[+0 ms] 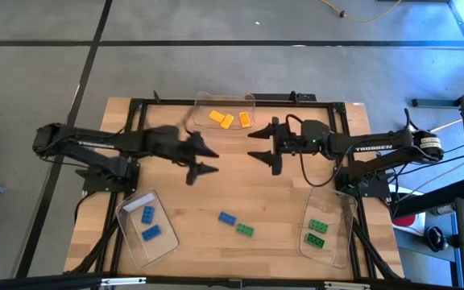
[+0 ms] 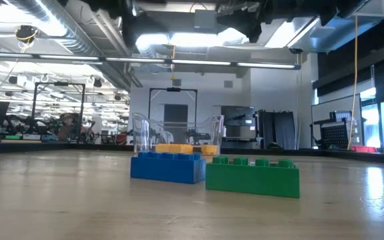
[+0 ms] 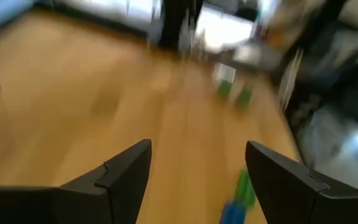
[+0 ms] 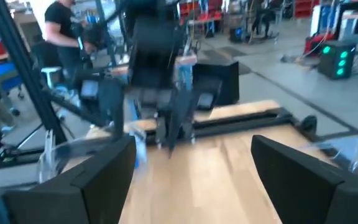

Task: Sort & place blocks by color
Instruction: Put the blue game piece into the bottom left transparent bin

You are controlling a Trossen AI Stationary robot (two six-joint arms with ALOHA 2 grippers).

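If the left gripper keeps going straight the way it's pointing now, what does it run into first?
Probably the right gripper. The left gripper, open and empty, points across the bare wooden table at it. Nothing lies between them, though heights are unclear from above.

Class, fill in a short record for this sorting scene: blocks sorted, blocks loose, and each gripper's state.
Yellow-orange blocks: three, in far tray
Blue blocks in left tray: two
Green blocks in right tray: two
Loose on table: blue block, green block, side by side
Left gripper: open, empty
Right gripper: open, empty

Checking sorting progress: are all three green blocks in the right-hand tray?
No: two green blocks lie in that tray; the third green block sits on the table.
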